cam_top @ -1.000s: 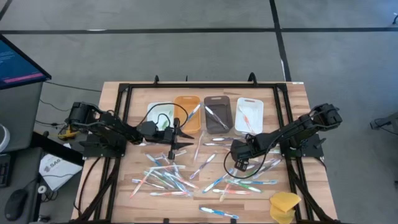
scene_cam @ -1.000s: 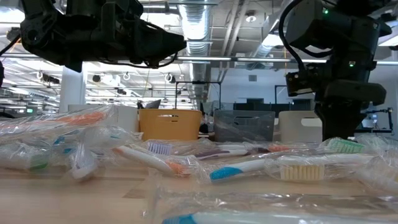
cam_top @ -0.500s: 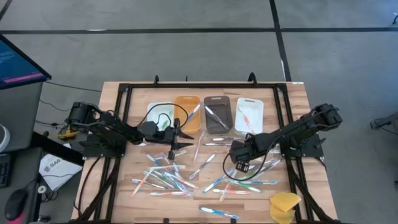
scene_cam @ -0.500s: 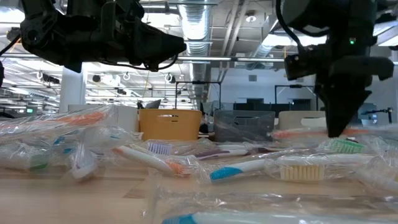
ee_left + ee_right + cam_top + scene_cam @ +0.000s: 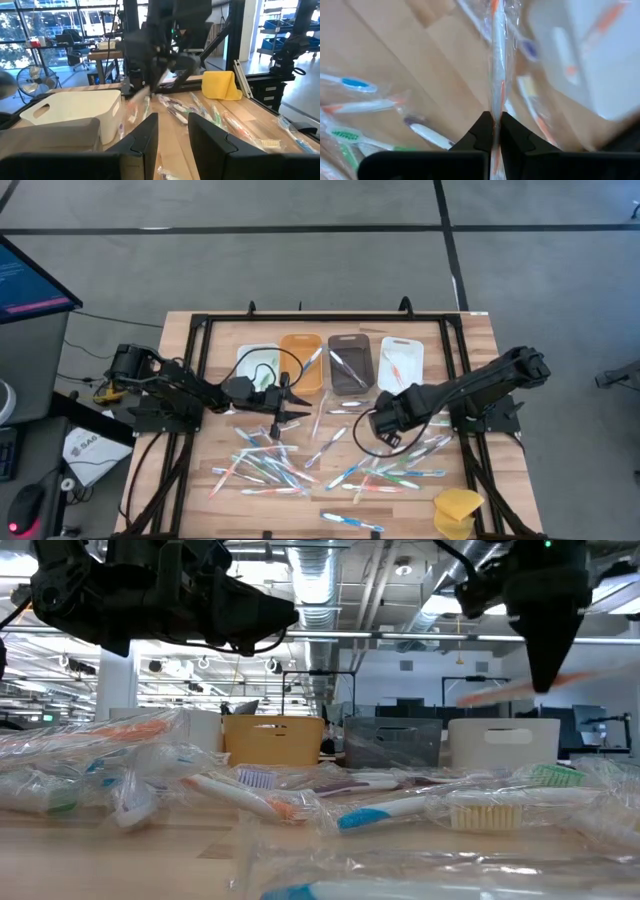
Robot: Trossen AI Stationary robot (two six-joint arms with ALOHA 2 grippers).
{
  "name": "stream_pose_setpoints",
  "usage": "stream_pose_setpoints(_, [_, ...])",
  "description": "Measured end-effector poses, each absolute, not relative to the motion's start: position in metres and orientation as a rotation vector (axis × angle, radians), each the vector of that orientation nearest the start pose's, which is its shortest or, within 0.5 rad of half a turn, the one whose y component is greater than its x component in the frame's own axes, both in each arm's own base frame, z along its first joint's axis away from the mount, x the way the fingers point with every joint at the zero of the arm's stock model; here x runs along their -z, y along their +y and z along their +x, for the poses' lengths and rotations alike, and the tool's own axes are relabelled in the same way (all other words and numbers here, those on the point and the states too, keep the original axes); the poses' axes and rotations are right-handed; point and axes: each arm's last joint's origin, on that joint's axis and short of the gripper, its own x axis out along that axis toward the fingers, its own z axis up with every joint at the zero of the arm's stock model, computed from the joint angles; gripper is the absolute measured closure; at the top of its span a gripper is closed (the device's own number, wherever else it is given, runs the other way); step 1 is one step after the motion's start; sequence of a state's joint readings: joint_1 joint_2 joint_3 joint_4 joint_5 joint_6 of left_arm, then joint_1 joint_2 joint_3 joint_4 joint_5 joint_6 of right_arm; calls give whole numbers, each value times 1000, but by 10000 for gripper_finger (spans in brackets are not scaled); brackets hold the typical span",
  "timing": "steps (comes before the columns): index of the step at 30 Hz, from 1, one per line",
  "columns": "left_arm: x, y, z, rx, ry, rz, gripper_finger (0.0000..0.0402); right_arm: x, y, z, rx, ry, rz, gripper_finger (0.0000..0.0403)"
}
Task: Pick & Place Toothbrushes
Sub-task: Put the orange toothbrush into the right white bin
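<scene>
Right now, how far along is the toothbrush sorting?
Early. A few toothbrushes already lie in the orange bin, grey bin and white bin. In hand: the right gripper is shut on a wrapped orange toothbrush, lifted above the table. The left gripper hovers open near the bins. Left: dozens of loose toothbrushes scattered on the table.

Held toothbrush (image 5: pixel 496 65) — blurred, its head cut off — colour orange.

A: Cam setup?
B: High cam looks straight down on my whole table (image 5: pixel 470 330). Low cam sits at tabletop level, facing the room. My wrist cams look fwd, close; both probably catch the white bin (image 5: pixel 75 107).
</scene>
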State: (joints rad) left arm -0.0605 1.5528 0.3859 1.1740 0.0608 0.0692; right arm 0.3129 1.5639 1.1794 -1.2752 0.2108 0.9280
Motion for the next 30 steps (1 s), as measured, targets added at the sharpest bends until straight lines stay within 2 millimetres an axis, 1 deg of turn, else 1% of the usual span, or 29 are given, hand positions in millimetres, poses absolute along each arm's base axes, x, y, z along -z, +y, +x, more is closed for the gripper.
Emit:
stream_pose_setpoints(5, [-166,-18,263,122,-2,69,300,-257,71,247,731,1453,295,396])
stream_pose_setpoints(11, [-166,-18,263,122,-2,69,300,-278,56,241,917,1448,290,395])
stream_pose_setpoints(13, [-166,-18,263,122,-3,69,300,-280,50,243,923,1434,316,395])
stream_pose_setpoints(18, [-166,-18,263,122,-3,69,300,-287,30,239,957,1392,323,396])
stream_pose_setpoints(21, [-165,-18,263,122,1,69,300,-293,14,231,986,1379,352,396])
stream_pose_setpoints(24, [-165,-18,263,122,6,70,300,-294,-2,219,1014,1354,403,396])
stream_pose_setpoints(27, [-164,-18,263,122,17,70,300,-294,-13,209,1027,1286,466,396])
stream_pose_setpoints(30, [-163,-18,263,122,20,70,300,-287,-19,208,986,1184,505,396])
